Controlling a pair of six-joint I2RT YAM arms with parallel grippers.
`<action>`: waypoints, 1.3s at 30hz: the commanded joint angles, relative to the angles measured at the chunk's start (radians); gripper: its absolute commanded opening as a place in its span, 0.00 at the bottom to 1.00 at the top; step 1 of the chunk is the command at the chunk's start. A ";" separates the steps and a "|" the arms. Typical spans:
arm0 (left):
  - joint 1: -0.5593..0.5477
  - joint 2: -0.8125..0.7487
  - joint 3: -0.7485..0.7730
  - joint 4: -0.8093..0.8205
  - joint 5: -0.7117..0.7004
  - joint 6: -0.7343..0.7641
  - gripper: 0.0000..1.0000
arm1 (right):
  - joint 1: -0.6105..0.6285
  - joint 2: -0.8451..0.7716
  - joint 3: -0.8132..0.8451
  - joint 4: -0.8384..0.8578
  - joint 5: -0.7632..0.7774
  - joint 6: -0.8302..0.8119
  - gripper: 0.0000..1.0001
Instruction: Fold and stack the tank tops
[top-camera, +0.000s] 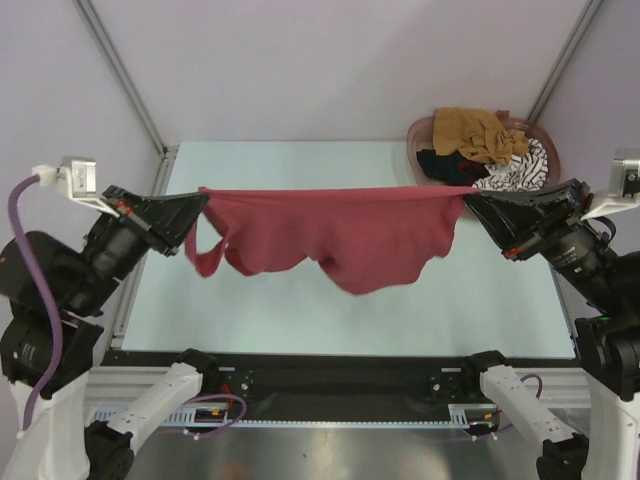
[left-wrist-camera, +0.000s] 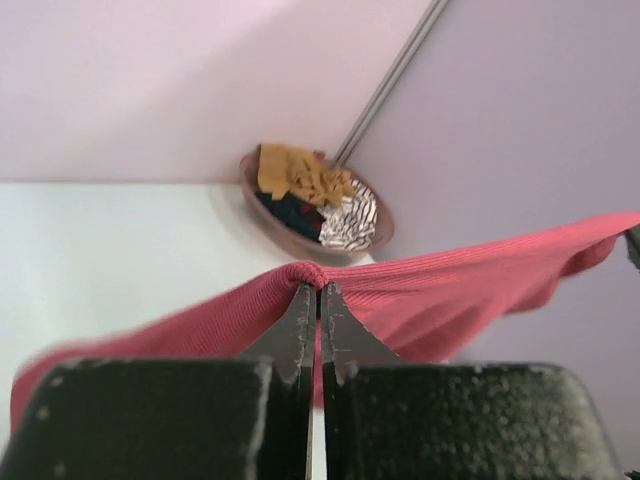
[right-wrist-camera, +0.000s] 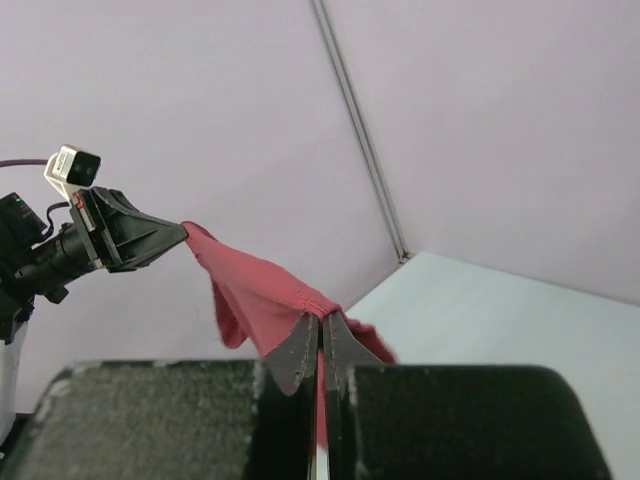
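Pale green table (top-camera: 300, 320), lavender walls behind. Left gripper (top-camera: 203, 203) and right gripper (top-camera: 466, 203) are each pinched shut on opposite ends of one edge of the dark red ribbed cloth tank top (top-camera: 340, 240), which hangs taut between them over the table. Expect light, limp, stretchy fabric that sags where unsupported; grip edge corners, not mid-panel.

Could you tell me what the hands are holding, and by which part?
The dark red tank top: left hand and right hand each pinch one end of its taut upper edge.
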 joint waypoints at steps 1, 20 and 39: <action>0.006 0.040 -0.024 -0.053 -0.012 0.010 0.00 | 0.000 0.047 0.015 -0.104 -0.004 0.004 0.00; 0.026 0.546 -0.556 0.430 0.034 -0.062 0.00 | -0.040 0.490 -0.487 0.224 0.105 0.074 0.00; 0.136 1.107 -0.213 0.491 0.095 -0.032 0.24 | -0.078 1.041 -0.245 0.421 0.149 0.088 0.00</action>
